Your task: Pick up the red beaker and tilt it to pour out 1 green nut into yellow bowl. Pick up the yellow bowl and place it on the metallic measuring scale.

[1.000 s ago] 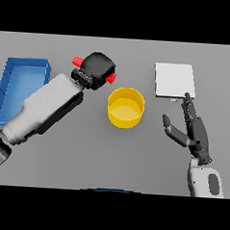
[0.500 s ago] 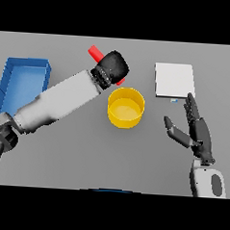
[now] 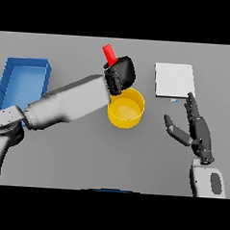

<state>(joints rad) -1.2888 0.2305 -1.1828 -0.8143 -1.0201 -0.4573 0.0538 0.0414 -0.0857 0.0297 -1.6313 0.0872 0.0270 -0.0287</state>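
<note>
Even, soft light falls across the grey desk (image 3: 76, 153), with no glare anywhere. Faint, diffuse shadows sit under the yellow bowl (image 3: 126, 108) and beside the blue tray (image 3: 23, 82). Outlines look slightly soft throughout, with no bending toward the desk edges.

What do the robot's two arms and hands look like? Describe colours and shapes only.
The left arm is a thick, rounded light grey sleeve with a darker grey joint near the shoulder, ending in a blocky black left hand. The right arm shows a short white and grey wrist piece with a dark oval marking. The right hand is dark grey with slim, segmented fingers.
</note>
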